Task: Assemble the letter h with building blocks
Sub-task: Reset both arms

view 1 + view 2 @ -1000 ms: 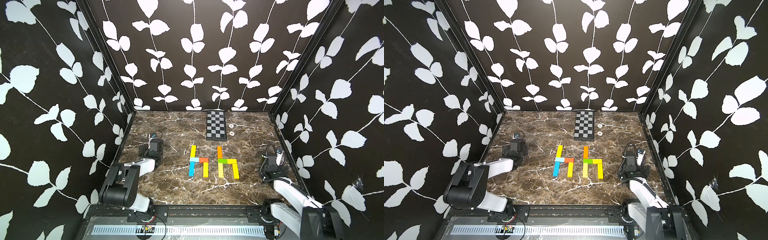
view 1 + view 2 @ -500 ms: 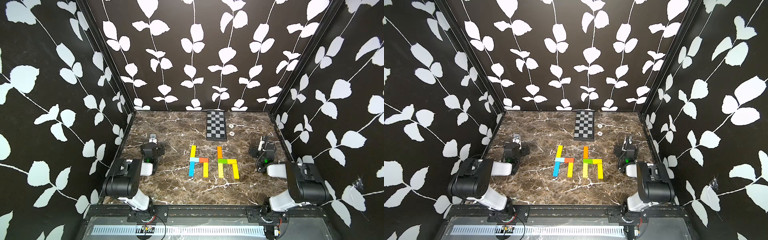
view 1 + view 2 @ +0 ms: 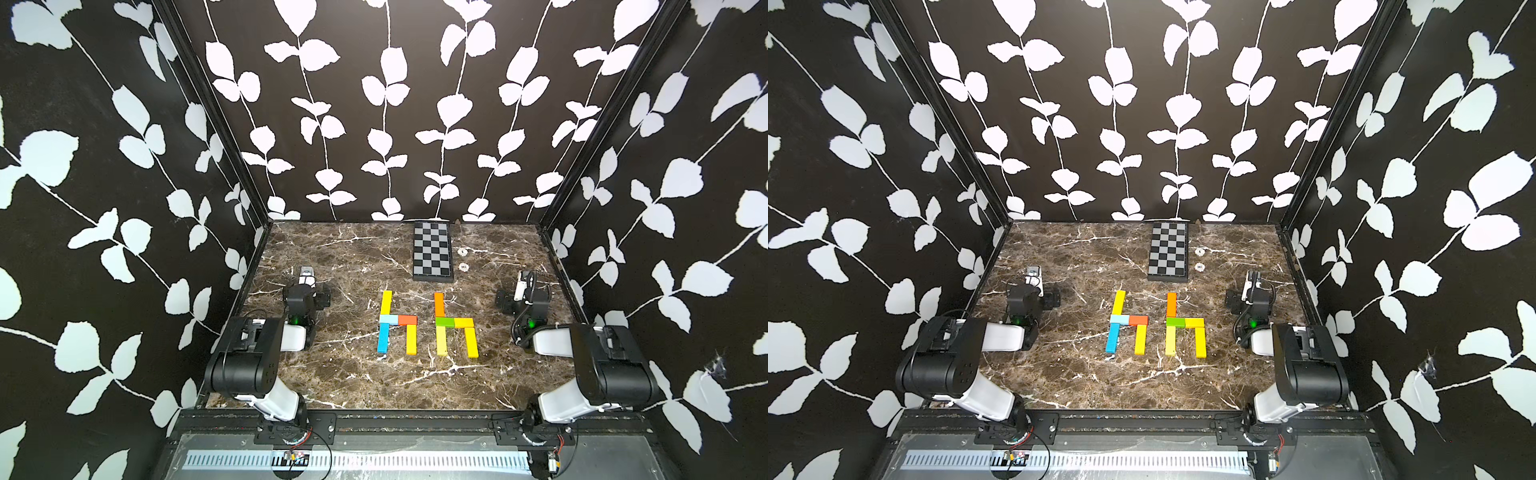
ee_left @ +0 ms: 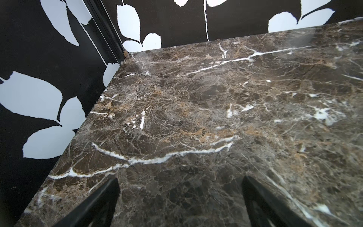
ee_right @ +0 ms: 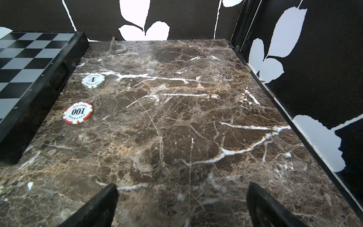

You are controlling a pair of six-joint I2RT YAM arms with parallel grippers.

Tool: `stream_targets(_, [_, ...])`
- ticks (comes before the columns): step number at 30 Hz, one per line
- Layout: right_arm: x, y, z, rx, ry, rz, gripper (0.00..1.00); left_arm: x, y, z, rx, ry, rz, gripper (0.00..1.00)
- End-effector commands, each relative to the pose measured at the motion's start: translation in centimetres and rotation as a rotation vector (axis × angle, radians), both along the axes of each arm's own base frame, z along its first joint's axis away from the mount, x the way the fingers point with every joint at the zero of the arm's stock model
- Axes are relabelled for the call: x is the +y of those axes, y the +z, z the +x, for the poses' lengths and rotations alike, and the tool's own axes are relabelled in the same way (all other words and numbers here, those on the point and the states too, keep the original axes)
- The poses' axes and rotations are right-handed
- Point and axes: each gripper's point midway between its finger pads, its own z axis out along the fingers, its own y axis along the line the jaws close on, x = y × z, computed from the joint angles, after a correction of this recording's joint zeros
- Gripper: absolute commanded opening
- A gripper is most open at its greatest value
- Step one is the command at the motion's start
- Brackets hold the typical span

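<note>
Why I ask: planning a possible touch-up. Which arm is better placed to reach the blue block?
Left. The blue block is the outermost piece on the side of the left gripper; the right gripper would have to cross the other h. Both grippers are open and empty.

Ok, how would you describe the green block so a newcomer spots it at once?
Start at the checkered board at the back of the marble table; two block letters lie in front of it. In the letter nearer the right arm, the green block sits where stem meets crossbar, touching the orange block. It is the only vivid green piece.
</note>
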Motion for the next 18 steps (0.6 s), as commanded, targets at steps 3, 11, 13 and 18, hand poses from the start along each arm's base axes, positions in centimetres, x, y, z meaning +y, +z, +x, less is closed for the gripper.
stream_targets(3, [0.2, 1.9, 0.9, -0.061, 0.012, -0.034, 0.99, 0.1, 1.2, 0.1, -0.04, -0.006, 0.0, 0.99])
stream_targets(11, [0.3, 1.9, 0.9, -0.059, 0.013, -0.039, 0.99, 0.1, 1.1, 0.1, -0.039, -0.006, 0.0, 0.99])
stream_targets(13, [1.4, 1.6, 1.3, -0.031, 0.058, -0.064, 0.99, 0.1, 1.2, 0.1, -0.04, -0.006, 0.001, 0.99])
stream_targets(18, [1.4, 1.7, 1.2, -0.04, 0.063, -0.061, 0.99, 0.1, 1.1, 0.1, -0.037, -0.005, 0.0, 0.99])
